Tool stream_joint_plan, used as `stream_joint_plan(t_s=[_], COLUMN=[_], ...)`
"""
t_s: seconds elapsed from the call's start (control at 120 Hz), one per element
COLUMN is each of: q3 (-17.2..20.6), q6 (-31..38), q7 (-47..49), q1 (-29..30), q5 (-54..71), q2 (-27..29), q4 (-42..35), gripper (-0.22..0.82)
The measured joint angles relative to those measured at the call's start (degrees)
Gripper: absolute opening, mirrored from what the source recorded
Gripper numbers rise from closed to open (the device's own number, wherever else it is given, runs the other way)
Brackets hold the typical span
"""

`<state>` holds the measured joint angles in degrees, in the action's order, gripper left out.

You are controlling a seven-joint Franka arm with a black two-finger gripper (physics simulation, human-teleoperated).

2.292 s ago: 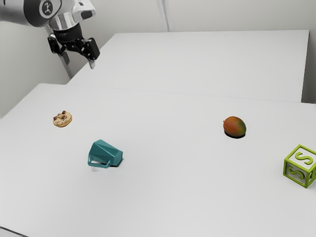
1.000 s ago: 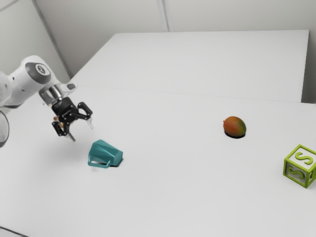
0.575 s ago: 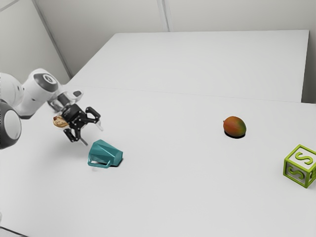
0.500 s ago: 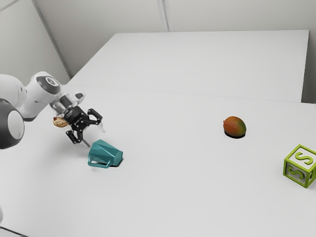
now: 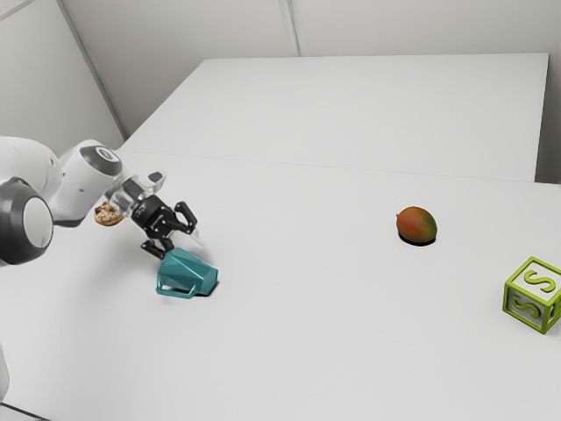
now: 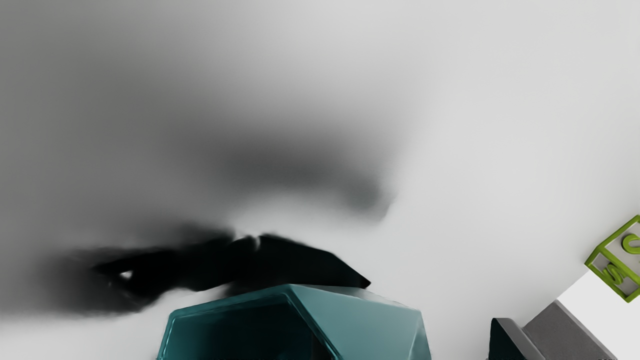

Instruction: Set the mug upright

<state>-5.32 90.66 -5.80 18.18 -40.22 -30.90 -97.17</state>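
The teal mug (image 5: pixel 188 274) lies on its side on the table, its open end toward the exterior view's left and its handle toward the near edge. My gripper (image 5: pixel 181 247) is low, right beside the mug's open end on the far side, fingers spread; the mug hides one fingertip in part. In the wrist view the mug (image 6: pixel 370 325) shows its faceted wall and dark hollow, close to the gripper (image 6: pixel 367 350). One grey fingertip (image 6: pixel 515 342) stands apart from the mug's wall; the other is hard to make out. Whether anything touches the mug cannot be told.
A cookie-like pastry (image 5: pixel 109 214) sits behind my hand. Toward the exterior view's right are a red-green mango (image 5: pixel 416 225) and a green-edged letter block (image 5: pixel 535 294), also in the wrist view as the block (image 6: pixel 617 260). All rest on the white table (image 5: pixel 333 351).
My hand has come down from high at the exterior view's upper left, then moved on toward the exterior view's right, up to the mug. The mug has not visibly moved.
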Motion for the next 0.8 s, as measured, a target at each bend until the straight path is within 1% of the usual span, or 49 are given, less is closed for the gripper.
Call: stream_joint_plan(t_s=[0.067,0.125,0.258,0.375,0.567,0.658,0.8], q3=[0.3,0.4,1.3,2.1,3.2,3.8,7.7], q6=[0.1,0.1,0.1,0.2,0.3,1.1,4.2], q7=[-0.1,-0.1,-0.1,0.0,0.9,1.5,2.6], q1=[-0.1,-0.1,-0.1,-0.1,-0.6,-3.1,-6.1], q5=[0.0,0.0,-0.1,0.1,1.3,5.2,15.9], q2=[0.2,0.4,0.9,1.2,2.6,6.8,14.2], q4=[0.0,0.1,0.0,0.0,0.0,0.0,-1.2], gripper=[0.1,0.02,-0.09,-0.13,-0.16,-0.17,-0.17])
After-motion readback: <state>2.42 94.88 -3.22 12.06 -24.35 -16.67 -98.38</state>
